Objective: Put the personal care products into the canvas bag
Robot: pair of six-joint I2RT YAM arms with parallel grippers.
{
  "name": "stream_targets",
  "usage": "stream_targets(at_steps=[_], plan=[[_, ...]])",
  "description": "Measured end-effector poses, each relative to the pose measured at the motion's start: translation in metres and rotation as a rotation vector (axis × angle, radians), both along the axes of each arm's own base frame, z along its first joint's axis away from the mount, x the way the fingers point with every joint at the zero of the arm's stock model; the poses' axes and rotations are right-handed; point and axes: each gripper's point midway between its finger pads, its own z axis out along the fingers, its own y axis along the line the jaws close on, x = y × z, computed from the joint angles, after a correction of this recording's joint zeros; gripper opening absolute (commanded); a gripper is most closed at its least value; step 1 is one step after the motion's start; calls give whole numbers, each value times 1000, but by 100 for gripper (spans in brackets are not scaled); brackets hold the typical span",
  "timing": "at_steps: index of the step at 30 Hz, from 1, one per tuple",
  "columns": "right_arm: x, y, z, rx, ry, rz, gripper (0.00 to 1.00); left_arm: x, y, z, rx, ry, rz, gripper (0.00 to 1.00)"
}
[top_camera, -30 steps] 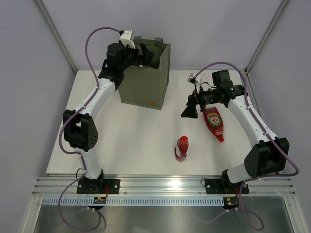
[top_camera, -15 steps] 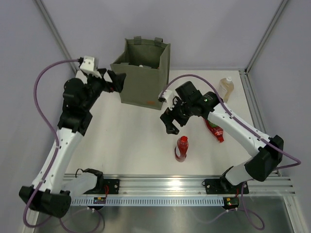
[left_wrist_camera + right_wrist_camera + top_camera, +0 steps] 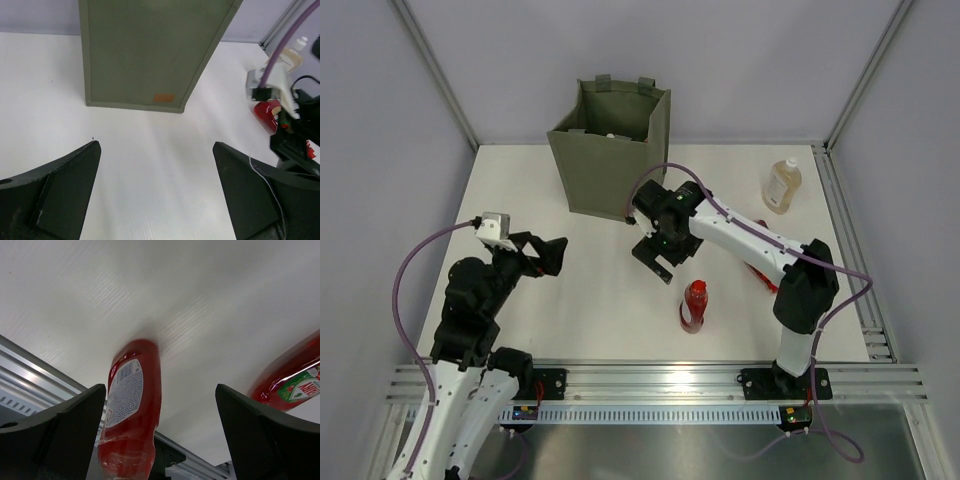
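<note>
Two red bottles and an amber one out on the table; both grippers wide and empty.

Nearest, the left gripper [image 3: 550,256] hangs over the bare white table [image 3: 580,310], jaws spread wide with nothing between them. A red bottle [image 3: 693,306] with a white barcode label stands upright near the front rail. Just behind it the right gripper [image 3: 656,256] hovers, also fully spread and empty. A second red bottle [image 3: 292,377], with a green-and-white label, lies to the right, partly hidden by the right arm. Farther back stands the olive canvas bag [image 3: 605,160], mouth open, an orange label low on its front. A clear amber bottle [image 3: 781,186] stands far right, well apart from the bag.
</note>
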Motion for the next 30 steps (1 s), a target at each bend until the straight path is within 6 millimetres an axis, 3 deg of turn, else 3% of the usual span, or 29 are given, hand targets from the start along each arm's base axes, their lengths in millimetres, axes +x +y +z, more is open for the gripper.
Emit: stream_targets(at_steps=[5, 14, 23, 30], plan=[[-11, -11, -21, -104, 92, -22, 99, -16, 5, 6, -35, -50, 14, 99], [-28, -14, -41, -145, 205, -12, 99, -20, 6, -27, -52, 32, 29, 99], [-36, -28, -63, -227, 262, 25, 100, -22, 7, -26, -62, 30, 31, 99], [-57, -51, -81, -304, 343, 50, 97, -27, 8, -25, -86, 18, 39, 99]])
